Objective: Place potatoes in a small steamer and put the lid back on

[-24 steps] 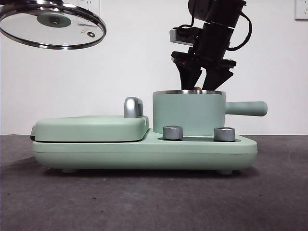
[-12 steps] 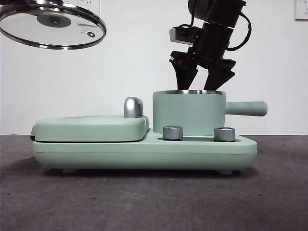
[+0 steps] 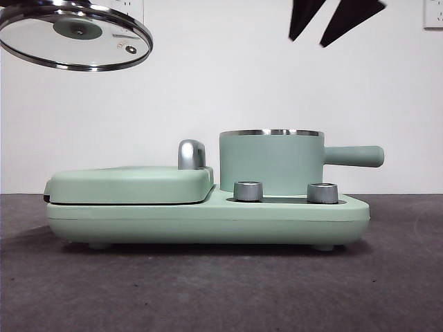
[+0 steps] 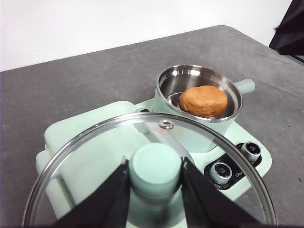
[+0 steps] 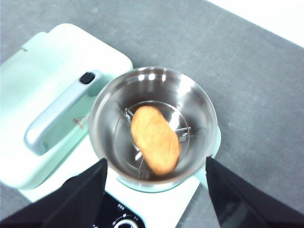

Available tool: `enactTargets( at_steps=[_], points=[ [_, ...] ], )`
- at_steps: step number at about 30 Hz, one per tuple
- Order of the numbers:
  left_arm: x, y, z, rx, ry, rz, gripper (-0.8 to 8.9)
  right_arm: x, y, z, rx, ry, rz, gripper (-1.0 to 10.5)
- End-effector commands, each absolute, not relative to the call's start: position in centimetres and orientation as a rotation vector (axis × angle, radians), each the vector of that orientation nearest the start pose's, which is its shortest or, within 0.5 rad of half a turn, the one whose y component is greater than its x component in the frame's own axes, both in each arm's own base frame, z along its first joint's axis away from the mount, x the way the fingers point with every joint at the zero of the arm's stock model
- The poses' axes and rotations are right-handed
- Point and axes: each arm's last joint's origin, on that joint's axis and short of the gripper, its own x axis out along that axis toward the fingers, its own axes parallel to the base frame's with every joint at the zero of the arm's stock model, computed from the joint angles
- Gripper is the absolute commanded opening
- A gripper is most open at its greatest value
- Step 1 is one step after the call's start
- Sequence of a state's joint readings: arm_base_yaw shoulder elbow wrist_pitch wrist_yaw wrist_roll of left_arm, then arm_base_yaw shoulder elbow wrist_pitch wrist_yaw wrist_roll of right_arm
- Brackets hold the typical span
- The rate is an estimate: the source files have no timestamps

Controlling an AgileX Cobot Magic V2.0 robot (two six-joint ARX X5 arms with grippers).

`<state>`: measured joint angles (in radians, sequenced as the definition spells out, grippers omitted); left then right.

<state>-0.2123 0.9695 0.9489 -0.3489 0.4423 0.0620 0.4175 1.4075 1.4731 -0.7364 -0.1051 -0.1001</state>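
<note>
Potatoes here are a single orange-brown lump, lying on the wire rack in the steel bowl of the small steamer. From the front view the lump is fully hidden behind the pot's mint-green wall; only the two wrist views look down on it.

At the left of the front view, the lid hangs high in the air, tilted, its upper rim cut off by the picture's top edge. The left claw is clamped on the lid's mint-green knob, one black jaw pressed to each side; in the front view only a dark sliver of that claw can be seen above the glass. Through the glass the left wrist view shows the cooker clearly.

Below, the mint-green cooker base sits on the grey tabletop, roughly mid-way between its side edges. On the base's left half lies the flat griddle lid with its chrome handle. To the right stands the steamer, uncovered, its straight side handle pointing toward the right edge of the tabletop. Two chrome dials sit in front of it.

At the top right, the right claw shows only as two black tips, the rest cut off. Its jaws stand wide apart and hold nothing, high above the pot and well clear of it.
</note>
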Motion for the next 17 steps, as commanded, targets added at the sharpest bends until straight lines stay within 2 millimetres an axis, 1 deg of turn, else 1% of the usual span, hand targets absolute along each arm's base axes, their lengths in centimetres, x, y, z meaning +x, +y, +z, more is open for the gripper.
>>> enactTargets(
  at_steps=[1, 2, 4, 8, 13, 17],
  points=[
    [19.8, -5.9, 35.0, 0.021, 0.307, -0.679, 0.15, 24.1, 11.2, 37.6, -0.135, 0.581, 0.549, 3.2],
    [19.7, -6.1, 35.0, 0.022, 0.309, -0.690, 0.15, 23.0, 10.8, 37.2, -0.107, 0.555, 0.557, 3.2],
    [19.7, -6.5, 34.9, 0.027, 0.311, -0.710, 0.15, 21.4, 10.1, 36.7, -0.074, 0.522, 0.565, 3.2],
    [19.7, -7.8, 34.8, 0.038, 0.307, -0.766, 0.15, 18.2, 8.7, 35.4, -0.064, 0.485, 0.567, 3.1],
    [20.4, -9.7, 34.6, 0.050, 0.266, -0.838, 0.15, 14.9, 7.2, 34.1, -0.042, 0.466, 0.565, 2.7],
    [21.6, -11.3, 34.1, 0.053, 0.254, -0.879, 0.15, 12.7, 6.2, 33.9, -0.020, 0.461, 0.561, 2.7]
  ],
)
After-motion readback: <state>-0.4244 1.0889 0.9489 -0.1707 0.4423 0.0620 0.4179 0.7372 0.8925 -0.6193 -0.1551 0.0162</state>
